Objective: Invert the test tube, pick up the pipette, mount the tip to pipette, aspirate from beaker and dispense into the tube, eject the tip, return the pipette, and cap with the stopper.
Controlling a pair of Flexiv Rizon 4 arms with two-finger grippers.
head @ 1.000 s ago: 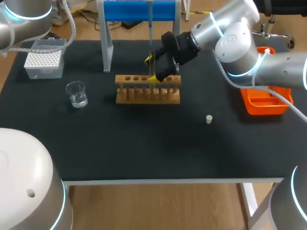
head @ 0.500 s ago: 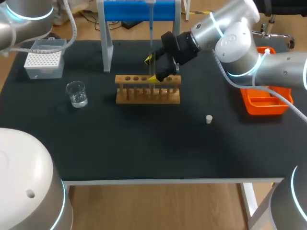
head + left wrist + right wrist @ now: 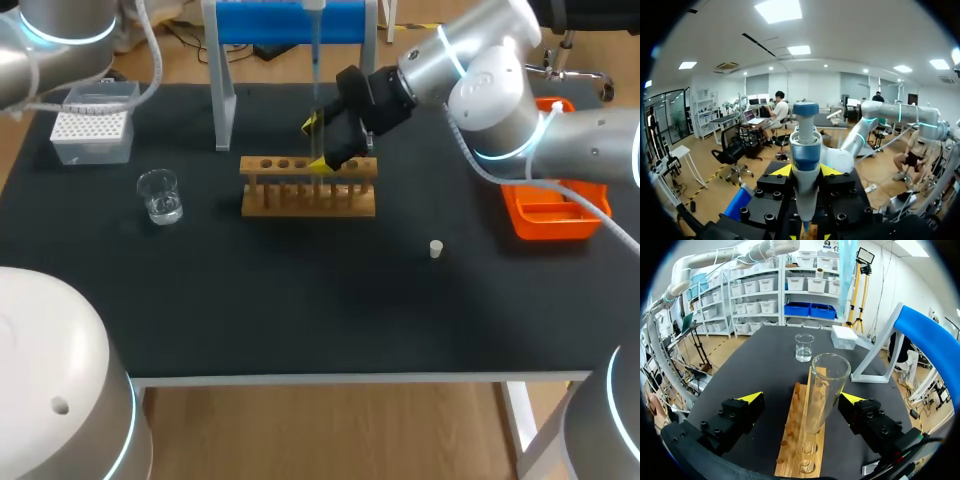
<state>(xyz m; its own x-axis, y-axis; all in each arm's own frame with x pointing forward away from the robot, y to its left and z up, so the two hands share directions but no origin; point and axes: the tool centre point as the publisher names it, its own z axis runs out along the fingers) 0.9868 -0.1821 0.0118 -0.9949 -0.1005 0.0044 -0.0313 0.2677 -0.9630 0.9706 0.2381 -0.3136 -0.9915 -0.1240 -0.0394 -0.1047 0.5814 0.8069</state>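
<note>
A clear test tube stands upright, mouth up, in the wooden rack. My right gripper is open around it, with neither finger touching the glass. In the head view the right gripper sits over the rack. My left gripper is shut on the blue and white pipette, which hangs straight down over the tube. In the head view the pipette drops in from the top edge, and the left gripper itself is out of that view. The beaker holds clear liquid. The white stopper lies alone on the mat.
The tip box stands at the back left. A blue-topped pipette stand rises behind the rack. An orange tray sits at the right edge under my right arm. The black mat runs to the table's front edge.
My left arm has shifted slightly and the pipette has come down a little over the tube. The right arm and the tube have not moved.
</note>
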